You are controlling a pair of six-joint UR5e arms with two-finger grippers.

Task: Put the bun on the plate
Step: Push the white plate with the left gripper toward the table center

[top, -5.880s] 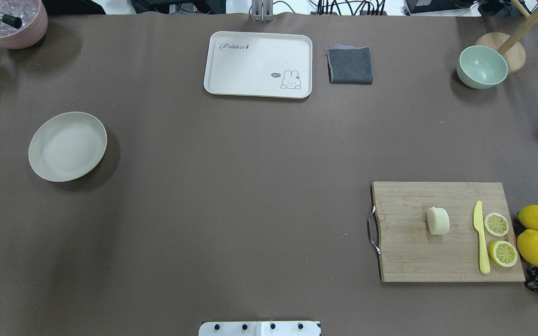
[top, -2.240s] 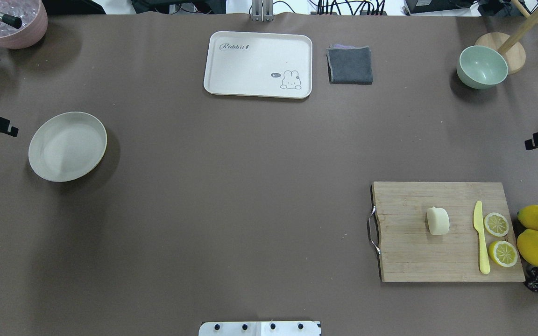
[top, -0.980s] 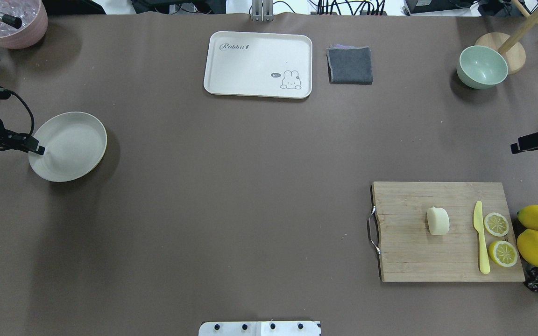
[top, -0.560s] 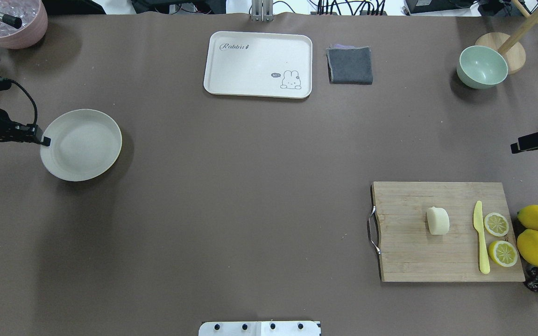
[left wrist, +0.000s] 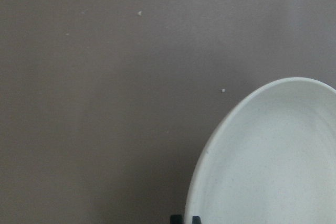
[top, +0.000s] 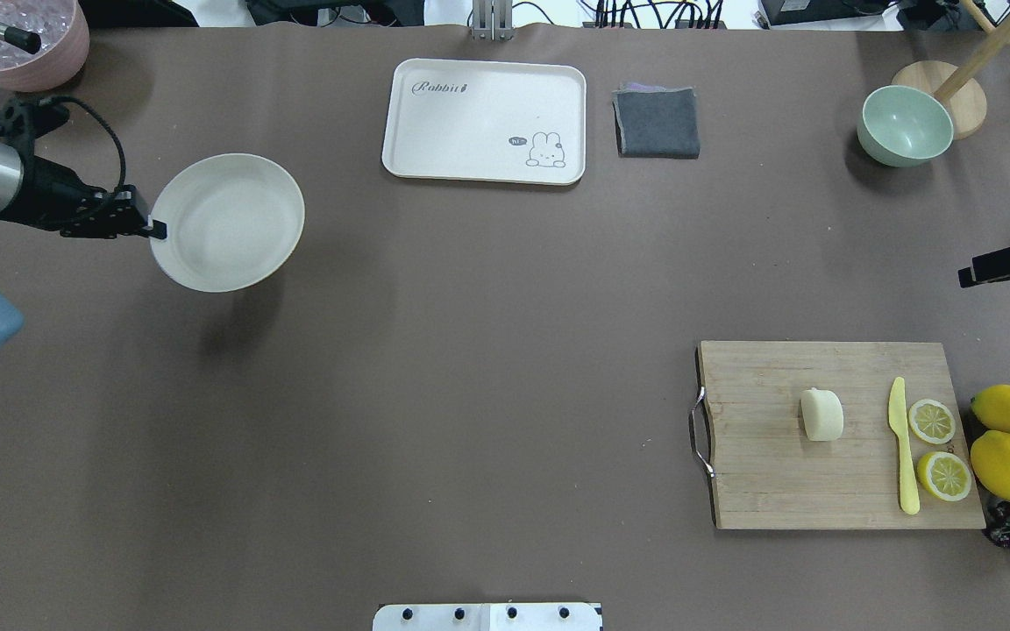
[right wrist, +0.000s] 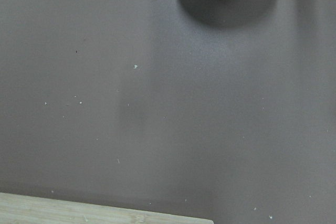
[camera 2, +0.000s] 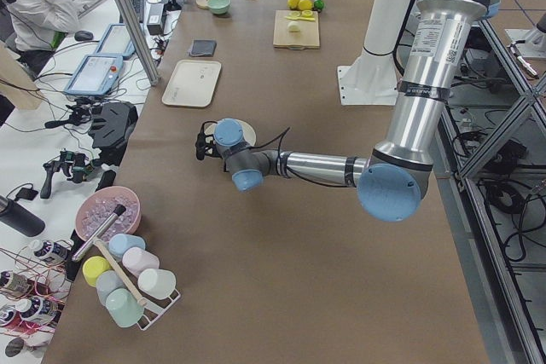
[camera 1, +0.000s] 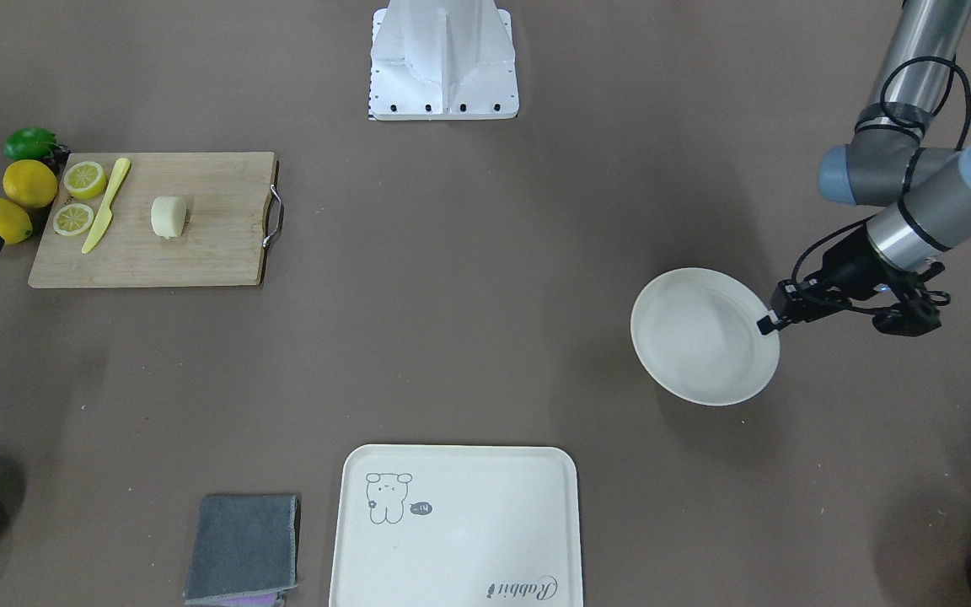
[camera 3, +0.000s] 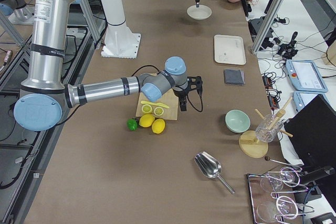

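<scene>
Our left gripper (top: pixel 155 230) pinched the plate (top: pixel 229 219) at its rim; we judged that the plate, hanging out beyond the fingertips, could tilt or slip from so narrow a hold.

The plate (top: pixel 238 219) is round, shallow and off-white, with nothing in it. The left claw (top: pixel 157 230) pinches its rim and holds it above the table (top: pixel 470 350). The bun (top: pixel 822 415), a small pale cream lump, lies on the wooden board (top: pixel 768 473), well apart from the right claw (top: pixel 965 279) and nearer to the robot.
</scene>
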